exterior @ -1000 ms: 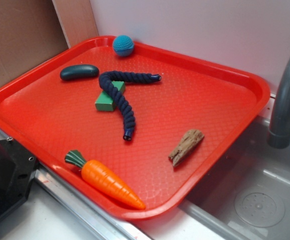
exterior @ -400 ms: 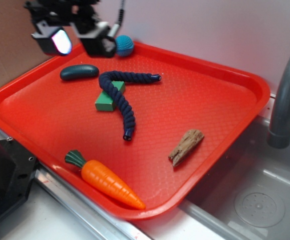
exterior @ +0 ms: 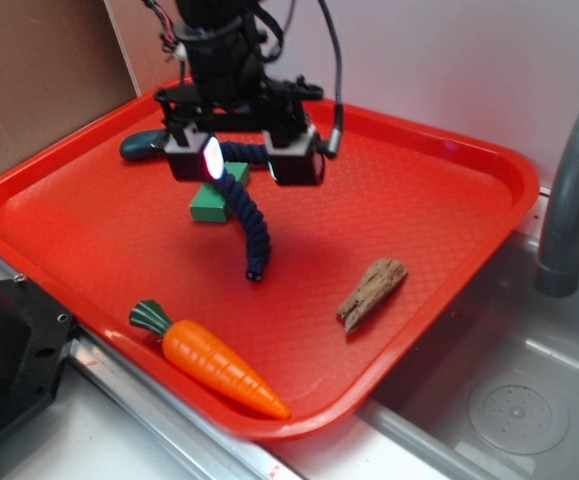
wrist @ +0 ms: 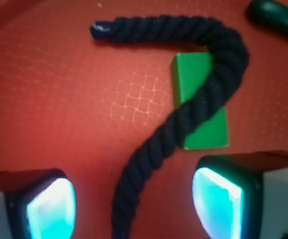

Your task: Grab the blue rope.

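Blue rope (wrist: pixel 183 119) draped over green block (wrist: pixel 198 94), pincer (exterior: pixel 244 162) spread wide above it, empty

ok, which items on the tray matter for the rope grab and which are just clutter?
In play:
blue rope
gripper, open above the rope

Lying about:
green block, under the rope
dark teal oblong
carrot
wood piece
red tray
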